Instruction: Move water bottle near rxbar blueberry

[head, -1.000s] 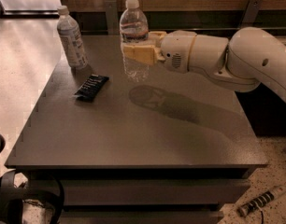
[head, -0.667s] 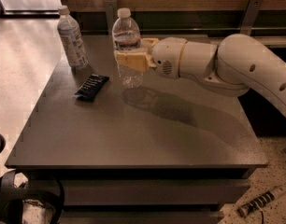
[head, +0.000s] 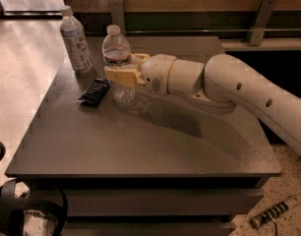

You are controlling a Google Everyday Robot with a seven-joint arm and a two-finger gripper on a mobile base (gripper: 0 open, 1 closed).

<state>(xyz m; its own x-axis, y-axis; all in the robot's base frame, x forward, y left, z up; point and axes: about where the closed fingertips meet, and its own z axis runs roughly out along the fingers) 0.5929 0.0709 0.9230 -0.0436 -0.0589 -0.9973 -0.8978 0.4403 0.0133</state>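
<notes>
Camera view: the claw (head: pixel 120 76) is clamped around the middle of the water bottle (head: pixel 116 50). The bottle stands upright at the far left of the bench (head: pixel 140 146), just right of the rxbar blueberry (head: pixel 95 92). Whether its base touches the surface I cannot tell. It looks close enough to the bar. To finish well, lower it straight down until the base sits flat, then release gently and withdraw to the right, clear of the bar. Count: two bottles, the held one and a white-labelled bottle (head: pixel 75 41) further left; one bar; one claw.
</notes>
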